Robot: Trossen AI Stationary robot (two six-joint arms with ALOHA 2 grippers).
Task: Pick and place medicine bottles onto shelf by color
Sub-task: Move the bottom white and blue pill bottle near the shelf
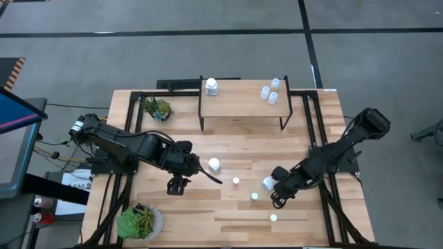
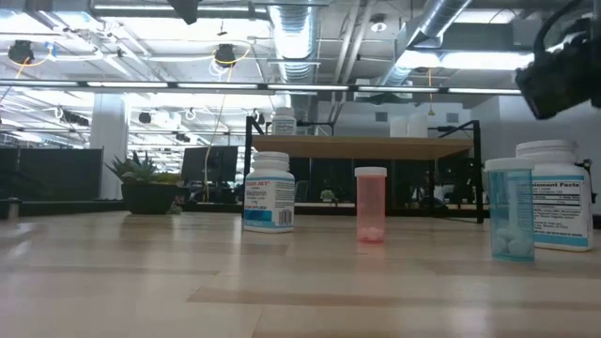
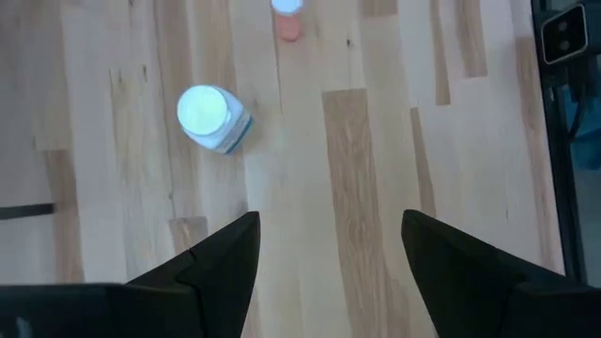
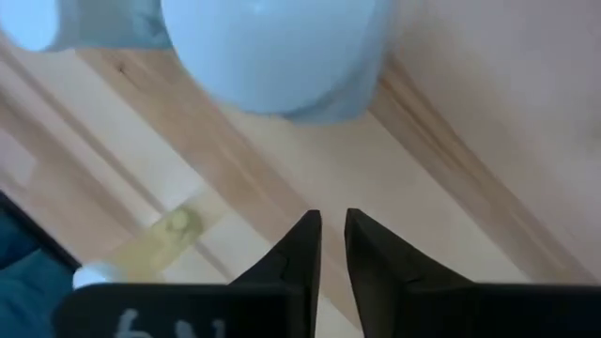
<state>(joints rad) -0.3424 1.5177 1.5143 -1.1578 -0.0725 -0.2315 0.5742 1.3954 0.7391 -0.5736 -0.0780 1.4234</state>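
While the left gripper [image 1: 178, 185] waits with fingers spread near the large white bottle [image 1: 214, 164] at mid-table, the right gripper [image 1: 278, 199] hangs nearly closed and empty just beside another white bottle [image 1: 268, 183]. That bottle stands upright, seemingly just ahead of the right fingertips, with the shelf [image 1: 242, 104] well beyond.

Cut off by the right wrist view's edge: large white bottle [image 4: 272, 52]. Clipped likewise in the left wrist view: reddish bottle [image 3: 288, 17]. Labels too small to read.
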